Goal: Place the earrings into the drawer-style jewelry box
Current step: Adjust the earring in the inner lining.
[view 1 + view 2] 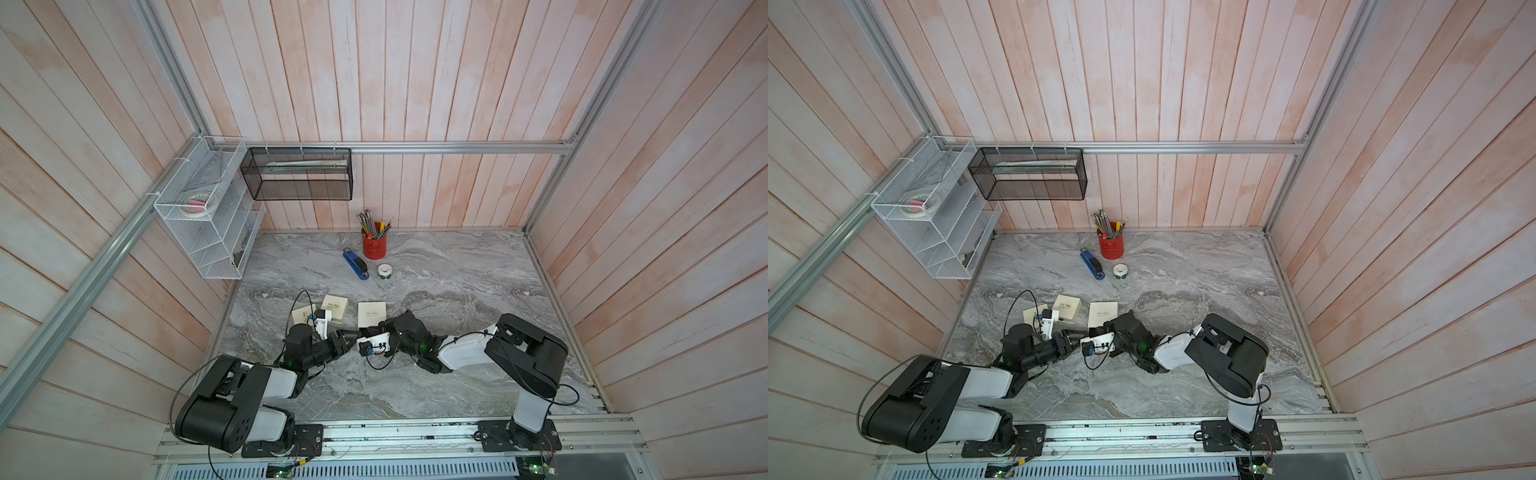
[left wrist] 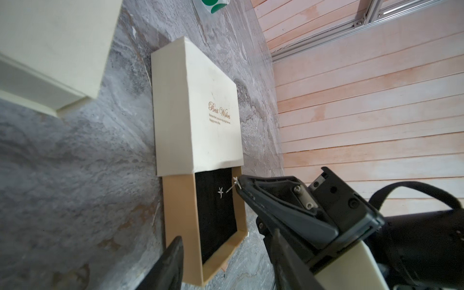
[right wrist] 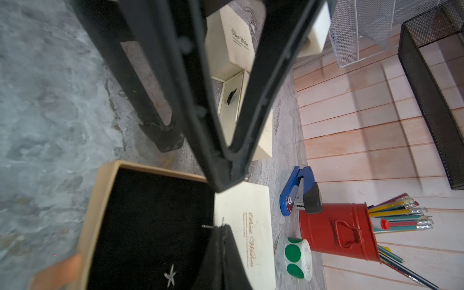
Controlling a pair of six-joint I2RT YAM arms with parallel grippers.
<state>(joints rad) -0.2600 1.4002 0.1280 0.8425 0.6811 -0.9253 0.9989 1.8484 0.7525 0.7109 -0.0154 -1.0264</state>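
Gold script "Best Wishes" on the cream sleeve of the drawer-style jewelry box (image 2: 198,113), centre of the left wrist frame, smaller gold lines beneath too fine to read, same script on a second cream box (image 3: 226,50), upper centre of the right wrist frame

Both arms low, left gripper (image 1: 351,338) partly open, right gripper (image 2: 239,182) pinched on an earring (image 2: 235,179)
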